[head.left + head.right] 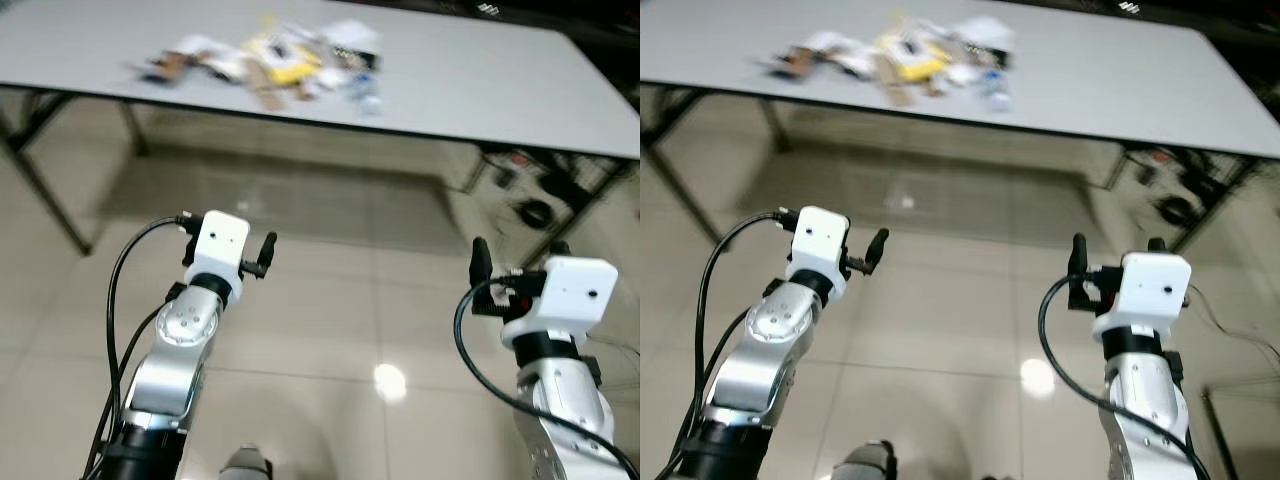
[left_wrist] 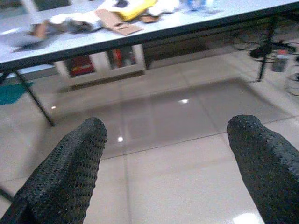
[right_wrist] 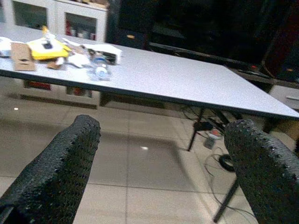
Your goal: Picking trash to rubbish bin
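A heap of trash (image 1: pixel 270 60) lies a little left of the middle of a long grey table (image 1: pixel 480 90): a yellow packet (image 1: pixel 285 70), a brown cardboard piece (image 1: pixel 265 92), white wrappers and a small clear bottle (image 1: pixel 367 95). Both arms are raised over the tiled floor, well short of the table. My left gripper (image 1: pixel 228 238) is open and holds nothing; its fingers (image 2: pixel 70 172) frame the table edge and the trash (image 2: pixel 117 14) beyond. My right gripper (image 1: pixel 520 262) is also open and holds nothing, its view reaching the yellow packet (image 3: pixel 46 48) and bottle (image 3: pixel 100 71).
Black table legs (image 1: pixel 45 190) stand at the left. Cables and dark gear (image 1: pixel 535 195) lie on the floor under the table's right end. A white cabinet (image 2: pixel 100 63) stands behind the table. Glossy tiled floor (image 1: pixel 330 300) stretches between me and the table.
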`<state>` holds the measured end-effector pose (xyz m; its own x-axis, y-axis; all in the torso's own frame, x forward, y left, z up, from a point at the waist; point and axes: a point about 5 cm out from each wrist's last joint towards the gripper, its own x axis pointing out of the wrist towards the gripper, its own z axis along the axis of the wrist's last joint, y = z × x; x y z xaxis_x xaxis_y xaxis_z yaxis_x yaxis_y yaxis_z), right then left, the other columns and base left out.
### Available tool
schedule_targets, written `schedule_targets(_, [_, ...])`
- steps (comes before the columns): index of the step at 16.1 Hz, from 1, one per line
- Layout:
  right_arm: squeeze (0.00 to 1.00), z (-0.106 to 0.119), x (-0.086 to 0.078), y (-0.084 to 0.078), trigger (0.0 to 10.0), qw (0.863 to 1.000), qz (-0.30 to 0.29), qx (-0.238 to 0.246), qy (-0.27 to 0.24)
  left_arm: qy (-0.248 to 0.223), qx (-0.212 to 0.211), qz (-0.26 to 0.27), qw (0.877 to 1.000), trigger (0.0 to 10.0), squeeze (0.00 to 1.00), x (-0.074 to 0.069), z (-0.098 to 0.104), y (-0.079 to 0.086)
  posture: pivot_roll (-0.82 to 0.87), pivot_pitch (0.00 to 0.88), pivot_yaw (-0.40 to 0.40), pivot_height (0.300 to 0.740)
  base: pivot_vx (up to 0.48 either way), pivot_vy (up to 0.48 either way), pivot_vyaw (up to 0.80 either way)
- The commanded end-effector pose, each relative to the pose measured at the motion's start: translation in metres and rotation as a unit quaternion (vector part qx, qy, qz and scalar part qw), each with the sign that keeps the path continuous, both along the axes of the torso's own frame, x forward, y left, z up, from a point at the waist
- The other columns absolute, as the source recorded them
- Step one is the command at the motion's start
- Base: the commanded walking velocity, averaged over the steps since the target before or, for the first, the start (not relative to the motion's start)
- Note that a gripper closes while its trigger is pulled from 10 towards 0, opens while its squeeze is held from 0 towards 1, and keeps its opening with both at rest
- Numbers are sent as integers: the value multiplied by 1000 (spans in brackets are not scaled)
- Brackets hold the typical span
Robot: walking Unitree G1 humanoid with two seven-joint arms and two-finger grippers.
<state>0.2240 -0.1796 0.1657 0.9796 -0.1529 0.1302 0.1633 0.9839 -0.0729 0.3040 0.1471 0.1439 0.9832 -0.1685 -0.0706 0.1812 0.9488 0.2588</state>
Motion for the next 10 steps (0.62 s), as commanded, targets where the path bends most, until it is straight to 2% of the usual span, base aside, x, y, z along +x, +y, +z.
schedule_targets(1, [0, -2, 0, -5, 10000, 1000, -13, -4, 3, -8, 3, -7, 1000, 10000, 0, 2, 3, -4, 221, 76, -77, 740, 0, 0, 800])
schedule_targets(4, [0, -3, -1, -1, 10000, 1000, -12, -3, 4, -9, 7, -1, 1000, 10000, 0, 3, 2, -3, 208, 82, -72, 740, 0, 0, 800])
schedule_targets(7, [0, -5, -2, -6, 10000, 1000, -27, 8, 4, 3, -7, -2, 1000, 10000, 0, 11, -1, -9, 204, 84, -67, 740, 0, 0, 0])
schedule_targets(10, [0, -4, 0, -4, 10000, 1000, -29, 9, 0, 5, -15, -4, 1000, 10000, 0, 12, -3, -10, 205, 83, -68, 740, 0, 0, 0])
